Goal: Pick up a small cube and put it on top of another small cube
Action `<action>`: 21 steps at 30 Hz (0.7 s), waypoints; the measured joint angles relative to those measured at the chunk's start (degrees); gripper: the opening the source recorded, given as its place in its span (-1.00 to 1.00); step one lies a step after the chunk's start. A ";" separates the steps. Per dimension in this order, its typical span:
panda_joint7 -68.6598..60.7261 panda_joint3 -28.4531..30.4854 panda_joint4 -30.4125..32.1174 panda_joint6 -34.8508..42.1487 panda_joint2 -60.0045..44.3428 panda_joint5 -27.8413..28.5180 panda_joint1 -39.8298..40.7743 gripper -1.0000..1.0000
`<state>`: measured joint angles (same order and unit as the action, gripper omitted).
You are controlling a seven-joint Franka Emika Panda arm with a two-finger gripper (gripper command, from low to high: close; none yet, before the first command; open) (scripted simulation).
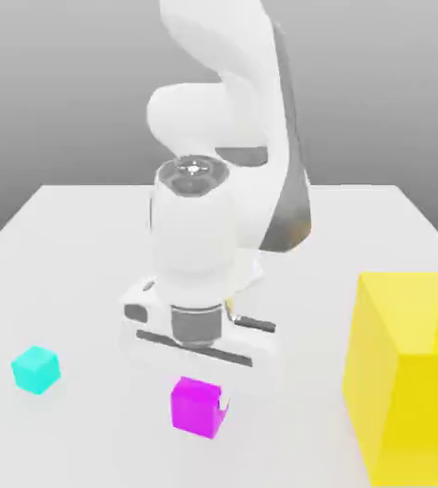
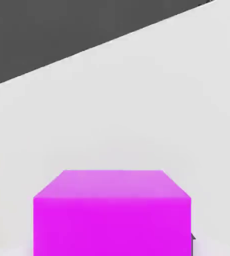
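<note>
One small glossy magenta cube (image 1: 197, 404) sat on white tabletop (image 1: 61, 286), near front edge. Gripper (image 1: 204, 396) clamped on its opposite flat faces. Likely light, rigid, slippery; centred side grip suits. Beyond, small cyan cube (image 1: 35, 369), big yellow cube (image 1: 408, 381).

A pale, glossy white tabletop (image 1: 70, 248) stretches from the near edge to a straight far edge, evenly lit with soft shadows, and behind it stands what seems to be a plain grey wall (image 1: 61, 86), shading darker toward its bottom.
</note>
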<state>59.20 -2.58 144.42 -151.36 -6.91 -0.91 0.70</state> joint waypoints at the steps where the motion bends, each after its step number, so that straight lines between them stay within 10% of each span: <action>1: -1.30 -1.07 -1.81 2.47 0.66 -0.14 -0.94 -1.00; 13: -16.05 -9.78 -24.33 32.39 8.11 -0.26 -15.31 -1.00; 17: -17.28 -9.62 -23.30 29.93 6.59 0.58 -20.57 -1.00; 18: -17.24 -8.93 -22.25 28.21 5.91 0.73 -21.84 1.00; 21: -17.25 -8.94 -22.25 28.21 5.91 0.70 -22.07 1.00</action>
<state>41.95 -11.51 122.17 -123.15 -1.00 -0.21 -21.37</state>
